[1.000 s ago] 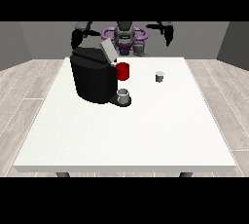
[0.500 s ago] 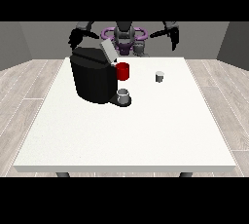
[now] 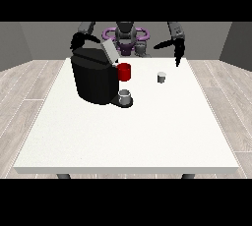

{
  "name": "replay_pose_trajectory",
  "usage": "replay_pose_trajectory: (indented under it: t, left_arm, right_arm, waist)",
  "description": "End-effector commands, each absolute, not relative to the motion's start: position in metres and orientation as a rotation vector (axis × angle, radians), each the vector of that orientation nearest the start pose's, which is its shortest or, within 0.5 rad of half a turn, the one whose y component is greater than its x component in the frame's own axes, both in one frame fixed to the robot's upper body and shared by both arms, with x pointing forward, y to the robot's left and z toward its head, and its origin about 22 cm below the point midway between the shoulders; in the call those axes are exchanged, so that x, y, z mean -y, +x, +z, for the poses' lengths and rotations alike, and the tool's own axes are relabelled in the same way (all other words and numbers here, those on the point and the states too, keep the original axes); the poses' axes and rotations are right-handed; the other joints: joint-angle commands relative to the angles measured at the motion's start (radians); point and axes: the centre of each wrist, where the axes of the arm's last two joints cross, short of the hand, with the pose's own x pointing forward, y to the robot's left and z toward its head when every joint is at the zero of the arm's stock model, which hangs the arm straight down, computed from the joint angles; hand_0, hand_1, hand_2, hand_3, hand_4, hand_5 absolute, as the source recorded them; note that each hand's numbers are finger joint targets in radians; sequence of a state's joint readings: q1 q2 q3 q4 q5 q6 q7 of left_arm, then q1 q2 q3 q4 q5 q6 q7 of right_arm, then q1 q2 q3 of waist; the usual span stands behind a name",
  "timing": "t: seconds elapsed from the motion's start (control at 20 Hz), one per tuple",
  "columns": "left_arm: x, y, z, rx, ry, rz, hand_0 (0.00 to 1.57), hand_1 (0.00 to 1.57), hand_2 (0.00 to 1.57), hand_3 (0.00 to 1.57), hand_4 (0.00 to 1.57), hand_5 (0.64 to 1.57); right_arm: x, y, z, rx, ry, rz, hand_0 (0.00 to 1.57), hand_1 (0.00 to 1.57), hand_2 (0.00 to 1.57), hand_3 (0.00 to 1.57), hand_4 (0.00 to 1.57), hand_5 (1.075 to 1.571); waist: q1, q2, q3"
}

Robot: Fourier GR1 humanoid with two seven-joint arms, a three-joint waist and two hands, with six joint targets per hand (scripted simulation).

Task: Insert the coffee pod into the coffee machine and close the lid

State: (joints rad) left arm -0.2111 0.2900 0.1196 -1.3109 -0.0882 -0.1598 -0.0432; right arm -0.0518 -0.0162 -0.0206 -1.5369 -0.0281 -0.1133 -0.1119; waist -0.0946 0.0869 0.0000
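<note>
I see the hand at the view's right [image 3: 176, 49], fingers straight, hanging above the coffee pod [image 3: 161, 77]; a skewed descent could topple it. I cannot tell the other hand's [image 3: 76, 41] fingers.

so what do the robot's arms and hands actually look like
Both arms are dark grey, built of rounded segments, and end in black hands with thin fingers. The hand at the view's right shows them plainly; the hand at the view's left is a darker, more compact shape. No cables, markings or sleeves can be made out.
</note>
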Motion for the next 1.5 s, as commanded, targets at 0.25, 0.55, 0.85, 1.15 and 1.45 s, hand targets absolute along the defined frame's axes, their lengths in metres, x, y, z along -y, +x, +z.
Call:
replay_pose_trajectory:
  t: [0.25,0.55,0.85,1.15,1.45]
  left_arm:
    - [-0.340,0.327,0.011,1.434,0.290,-0.347,0.00,0.00,0.00,0.00,0.00,1.571]
    - [-0.318,0.336,0.009,1.346,0.328,-0.489,0.00,0.00,0.00,0.00,0.00,1.571]
    - [-0.307,0.337,-0.015,1.323,0.342,-0.570,0.22,0.22,0.53,0.22,0.00,1.571]
    - [-0.318,0.335,-0.026,1.264,0.437,-0.598,0.62,0.62,0.74,0.48,0.00,1.571]
    - [-0.325,0.331,-0.042,1.261,0.524,-0.704,0.54,0.54,0.69,0.44,0.00,1.571]
  right_arm:
    - [0.223,0.272,0.018,1.675,-0.081,-0.072,0.00,0.00,0.00,0.00,0.40,1.571]
    - [0.217,0.275,-0.007,1.607,-0.123,-0.063,0.00,0.00,0.00,0.00,0.41,1.571]
    - [0.223,0.295,0.002,1.601,-0.163,-0.051,0.00,0.00,0.00,0.00,0.41,1.571]
    - [0.225,0.285,-0.016,1.591,-0.145,-0.089,0.00,0.00,0.00,0.00,0.39,1.571]
    - [0.218,0.294,0.014,1.627,-0.128,-0.050,0.00,0.00,0.00,0.00,0.48,1.571]
  waist:
    - [-0.023,0.049,-0.0003]
    - [0.004,0.029,0.0002]
    - [0.019,0.038,-0.0001]
    - [0.000,0.046,0.0000]
    - [-0.038,0.073,-0.0005]
